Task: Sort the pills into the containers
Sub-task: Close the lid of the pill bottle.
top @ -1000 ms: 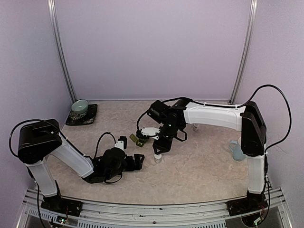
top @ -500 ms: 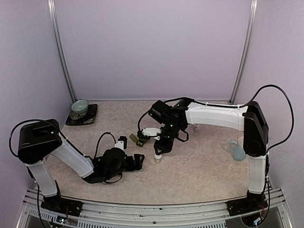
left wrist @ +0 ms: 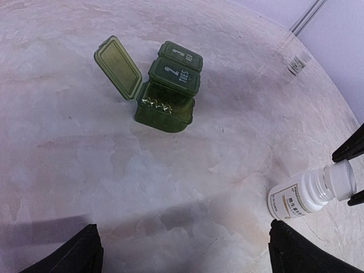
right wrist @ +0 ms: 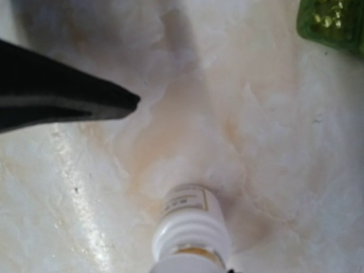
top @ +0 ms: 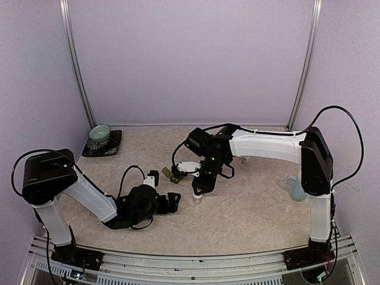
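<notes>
The dark green containers (left wrist: 173, 85) lie on the table as a strip; the nearest compartment has its lid (left wrist: 118, 67) open and holds yellowish pills (left wrist: 158, 104), while the other two lids are down. My right gripper (top: 199, 189) is shut on the white cap at the mouth of a white pill bottle (left wrist: 298, 196), just right of the containers (top: 172, 176). From the right wrist, the bottle (right wrist: 190, 227) points base-down at the table. My left gripper (left wrist: 190, 253) rests low in front of the containers, open and holding nothing.
A pale green bowl (top: 100, 133) sits on a dark tray (top: 113, 147) at the back left. A pale blue mug (top: 295, 187) lies by the right arm's base. A small white vial (left wrist: 298, 61) lies farther back.
</notes>
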